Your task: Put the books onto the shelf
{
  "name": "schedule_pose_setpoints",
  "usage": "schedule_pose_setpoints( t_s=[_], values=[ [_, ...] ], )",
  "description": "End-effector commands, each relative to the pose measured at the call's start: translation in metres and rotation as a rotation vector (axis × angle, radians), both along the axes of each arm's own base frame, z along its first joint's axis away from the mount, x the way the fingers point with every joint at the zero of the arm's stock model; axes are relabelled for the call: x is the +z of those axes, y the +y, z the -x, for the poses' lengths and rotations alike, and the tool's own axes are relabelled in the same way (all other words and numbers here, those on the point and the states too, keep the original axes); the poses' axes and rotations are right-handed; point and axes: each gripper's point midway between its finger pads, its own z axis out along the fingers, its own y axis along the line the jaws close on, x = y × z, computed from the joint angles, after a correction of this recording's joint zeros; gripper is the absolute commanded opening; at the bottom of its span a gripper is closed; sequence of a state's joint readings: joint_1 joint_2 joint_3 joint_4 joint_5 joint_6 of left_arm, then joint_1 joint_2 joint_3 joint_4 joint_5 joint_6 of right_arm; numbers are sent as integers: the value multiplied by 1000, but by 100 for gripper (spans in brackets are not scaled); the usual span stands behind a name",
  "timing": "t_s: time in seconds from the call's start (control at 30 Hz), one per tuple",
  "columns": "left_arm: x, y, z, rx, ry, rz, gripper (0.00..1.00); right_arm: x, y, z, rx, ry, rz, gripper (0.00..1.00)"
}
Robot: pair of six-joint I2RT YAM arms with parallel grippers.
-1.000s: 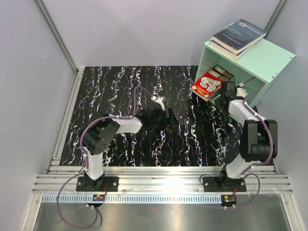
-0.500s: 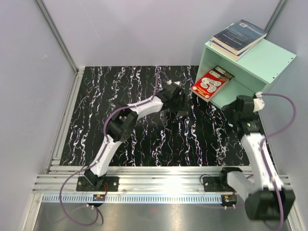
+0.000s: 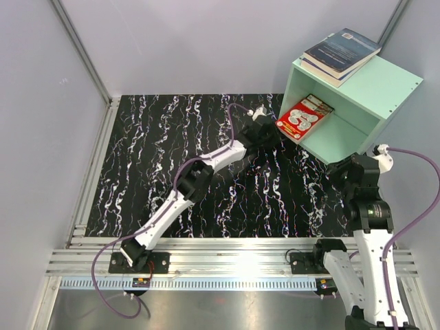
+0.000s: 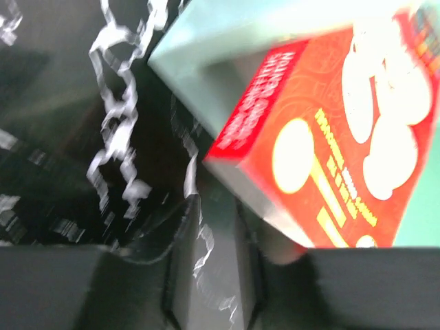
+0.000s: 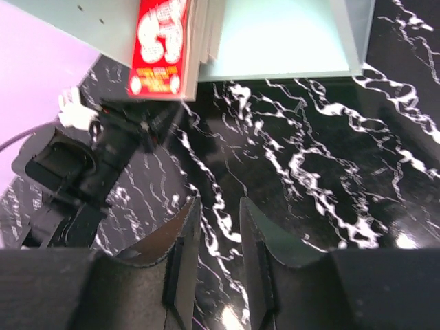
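I see the red book (image 3: 300, 117) lying inside the shelf (image 3: 388, 82), with one corner sticking out over the bench (image 3: 165, 137). A stack of books (image 3: 340, 51) lies on the shelf's top. My left tool (image 4: 216, 234) is just beside that corner — its fingers are nearly together and grasp nothing. My right tool (image 5: 214, 213) stands apart, in front of the opening — also a narrow gap, and empty.

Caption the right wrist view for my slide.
Right gripper, empty, faces the shelf holding the red book.
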State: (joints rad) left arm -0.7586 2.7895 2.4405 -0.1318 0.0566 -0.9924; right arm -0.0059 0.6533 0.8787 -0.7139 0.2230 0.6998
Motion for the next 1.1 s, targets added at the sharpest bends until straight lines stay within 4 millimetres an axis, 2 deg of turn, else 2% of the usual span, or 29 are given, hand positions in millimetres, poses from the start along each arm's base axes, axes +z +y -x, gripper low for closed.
schedule_pose_setpoints(
  t_s=[0.0, 0.1, 0.13, 0.17, 0.23, 0.33, 0.37, 0.4, 0.47, 0.5, 0.53, 0.57, 0.6, 0.7, 0.73, 0.8, 0.83, 0.87, 0.93, 0.97, 1.0, 1.03, 1.07],
  values=[
    [66, -21, -36, 165, -127, 298, 36, 9, -2, 13, 25, 5, 46, 36],
    [92, -16, -52, 245, -181, 404, 59, -4, 1, 13, 39, 20, 44, 36],
    [95, -15, -54, 261, -188, 413, 84, -13, 2, 13, 44, 37, 36, 36],
    [108, -13, -57, 273, -217, 440, 99, -14, 6, 11, 60, 27, 24, 35],
    [120, -6, -65, 273, -249, 459, 99, -17, 10, 8, 71, 25, 5, 35],
    [127, 0, -56, 186, -248, 452, 99, -17, 13, 1, 77, 17, -19, 34],
    [166, 7, -48, 166, -291, 465, 99, -18, 12, -2, 71, 22, -21, 34],
    [116, 17, -39, 169, -222, 370, 99, -18, 12, -5, 70, 20, -24, 34],
    [114, 37, -30, 179, -221, 327, 99, -14, 14, -13, 71, 20, -35, 34],
    [94, 56, -14, 185, -175, 274, 99, -14, 15, -15, 73, 22, -40, 34],
    [100, 70, -12, 192, -186, 283, 99, -11, 13, -17, 65, 22, -39, 34],
    [92, 81, -2, 174, -168, 272, 99, -11, 13, -18, 61, 27, -39, 34],
    [85, 102, 16, 181, -148, 245, 99, -10, 12, -19, 61, 30, -33, 33],
    [87, 144, 42, 168, -194, 168, 99, 3, 15, -14, 92, -17, -13, 33],
    [83, 165, 65, 158, -185, 111, 99, 10, 25, -15, 153, -63, -28, 35],
    [86, 190, 82, 150, -227, -1, 99, 34, 50, -9, 308, -189, -32, 62],
    [104, 201, 95, 135, -237, -27, 99, 45, 63, -9, 385, -265, -43, 79],
    [89, 216, 111, 108, -236, -106, 99, 56, 81, 4, 485, -318, -72, 100],
    [93, 233, 132, 98, -243, -162, 99, 55, 83, 16, 481, -311, -107, 100],
    [99, 250, 151, 85, -275, -188, 99, 56, 80, 22, 463, -319, -102, 100],
    [108, 258, 159, 78, -300, -196, 99, 52, 78, 27, 452, -305, -102, 100],
    [103, 270, 171, 68, -286, -239, 99, 43, 74, 32, 426, -270, -102, 100],
    [119, 285, 183, 71, -345, -264, 99, 42, 74, 37, 423, -268, -96, 100]
  ],
)
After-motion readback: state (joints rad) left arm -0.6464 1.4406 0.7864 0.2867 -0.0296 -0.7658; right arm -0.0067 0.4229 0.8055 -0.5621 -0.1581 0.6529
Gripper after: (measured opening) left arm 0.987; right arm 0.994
